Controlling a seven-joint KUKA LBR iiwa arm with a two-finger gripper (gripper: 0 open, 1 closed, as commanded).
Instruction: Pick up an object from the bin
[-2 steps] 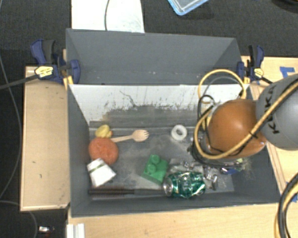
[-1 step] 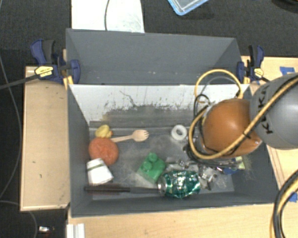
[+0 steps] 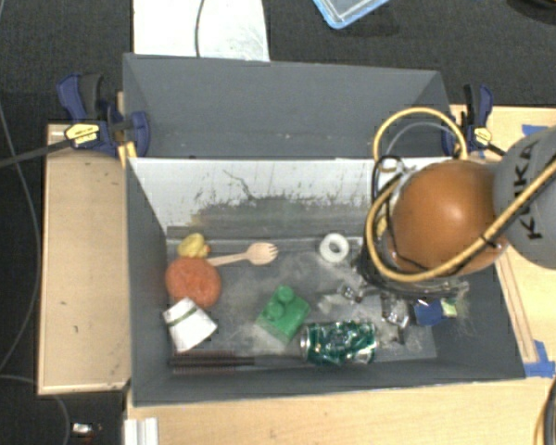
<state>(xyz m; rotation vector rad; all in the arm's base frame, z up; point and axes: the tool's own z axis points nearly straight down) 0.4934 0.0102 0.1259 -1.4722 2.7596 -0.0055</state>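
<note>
The arm's wrist, under its rounded orange-brown cover (image 3: 443, 213) ringed with yellow cable, hangs low over the right half of the grey metal bin (image 3: 287, 109), and the metal parts below it sit close to the bin floor. The cover hides most of them, so I cannot tell whether the jaws are open or closed, and nothing can be seen held in them. The nearest thing is the crushed green-and-silver drink can (image 3: 338, 342), lying on its side near the front wall, just left of and in front of the wrist; I take it as the likely pick, though the jaws are not shown around it. Near it on the left stands a green plastic building block (image 3: 283, 314), and a small white ring like a tape roll (image 3: 334, 247) lies behind, by the back wall. To do this step well, I would centre the jaws across the can's narrow, dented width, not along its length, and go down until they bracket its middle before closing. A crumpled can gives under pressure and its skin is slick, so a grip near one end could let it pivot or slip out. The block is close enough to be nudged, so the approach should stay on the can's right side. The pale wooden spoon (image 3: 246, 255), the orange lumpy ball (image 3: 194, 282) and the white folded packet (image 3: 190, 327) lie well apart on the left and should not interfere.
</note>
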